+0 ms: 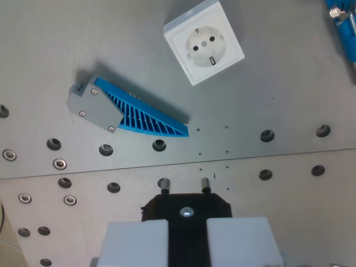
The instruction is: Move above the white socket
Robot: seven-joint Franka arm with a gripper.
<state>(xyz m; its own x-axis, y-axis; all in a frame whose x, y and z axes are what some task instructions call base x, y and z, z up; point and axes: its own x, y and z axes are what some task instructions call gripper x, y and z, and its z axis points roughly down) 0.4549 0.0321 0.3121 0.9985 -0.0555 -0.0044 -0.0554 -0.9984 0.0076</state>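
The white socket (203, 40) lies flat on the grey metal plate (278, 94), near the top of the wrist view, a little right of centre, turned at an angle. Its two round holes face up. My gripper (187, 236) is at the bottom edge, well below the socket in the picture. Its two light grey fingers (136, 242) are shut on a black plug (186, 210) whose two metal pins (165, 184) stick out toward the socket. The plug is not over the socket.
A blue ribbed part with a grey end block (119, 108) lies on the plate left of centre, between the plug and the socket's left side. A blue object (344, 28) shows at the top right corner. Rows of bolt holes cross the plate.
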